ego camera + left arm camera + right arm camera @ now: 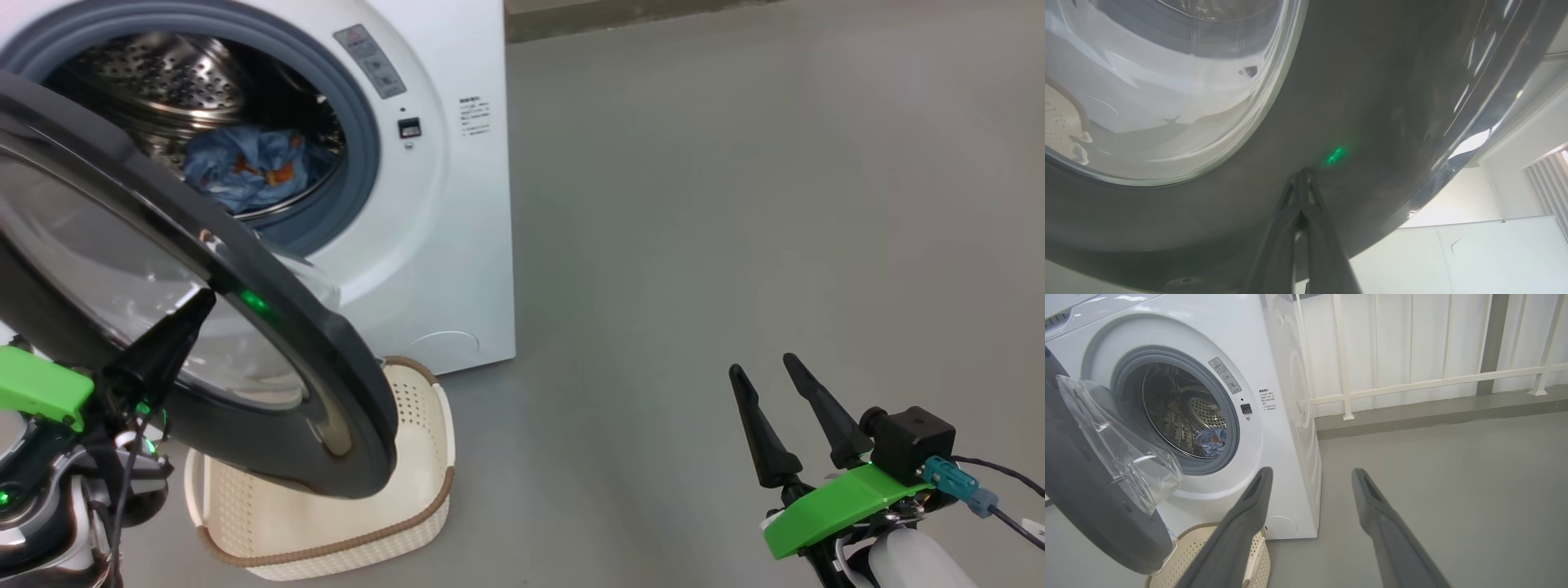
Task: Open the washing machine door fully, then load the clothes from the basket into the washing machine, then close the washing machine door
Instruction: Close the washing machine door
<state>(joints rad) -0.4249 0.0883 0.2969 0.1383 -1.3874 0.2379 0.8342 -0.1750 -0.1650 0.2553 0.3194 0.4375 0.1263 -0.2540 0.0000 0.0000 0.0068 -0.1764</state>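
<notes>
The white washing machine (457, 212) stands at the upper left with the light blue and orange clothes (245, 167) lying in its steel drum. The washing machine door (326, 359) hangs partly swung out, its black rim over the cream basket (412, 408). The part of the basket's inside that shows is bare. My left gripper (204, 300) is shut, its tips pressed against the door's black rim (1331, 102) beside the glass. My right gripper (763, 363) stands open over the floor, well to the right of the machine. The right wrist view shows the machine (1278, 355), door (1098, 514), clothes (1210, 441) and basket (1259, 547).
Grey floor (735, 204) spreads to the right of the machine. Behind it a white railing (1412, 381) stands on a raised kerb (1433, 412).
</notes>
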